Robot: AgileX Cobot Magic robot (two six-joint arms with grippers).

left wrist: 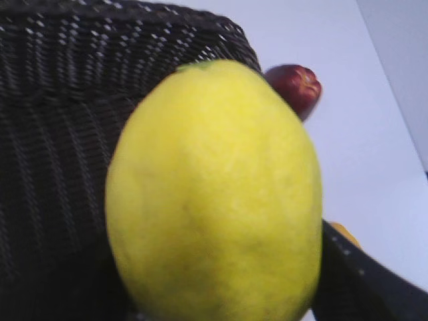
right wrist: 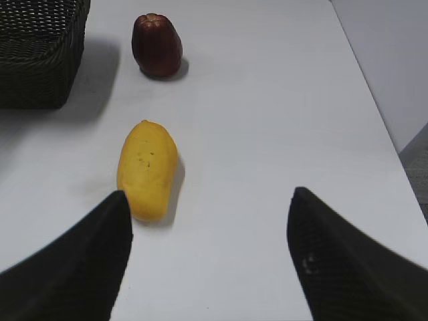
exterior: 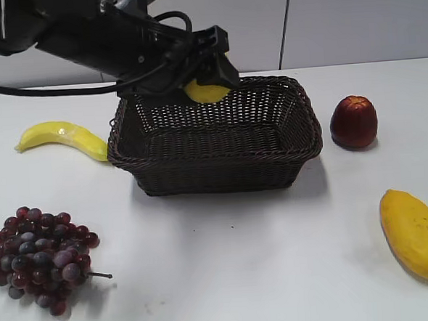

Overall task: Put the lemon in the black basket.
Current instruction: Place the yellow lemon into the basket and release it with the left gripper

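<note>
The bright yellow lemon (exterior: 207, 92) is held in my left gripper (exterior: 207, 79), above the middle of the black basket (exterior: 300, 144). In the left wrist view the lemon (left wrist: 214, 194) fills most of the frame, with the woven basket (left wrist: 53, 120) behind and below it; the fingers are partly hidden by the fruit. My right gripper (right wrist: 208, 200) is open and empty above the bare table, to the right of the mango; it does not show in the exterior view.
A banana (exterior: 61, 138) lies left of the basket. Dark grapes (exterior: 40, 258) sit at the front left. A dark red fruit (exterior: 354, 121) stands right of the basket. An orange-yellow mango (exterior: 415, 232) lies at the front right, also in the right wrist view (right wrist: 147, 167).
</note>
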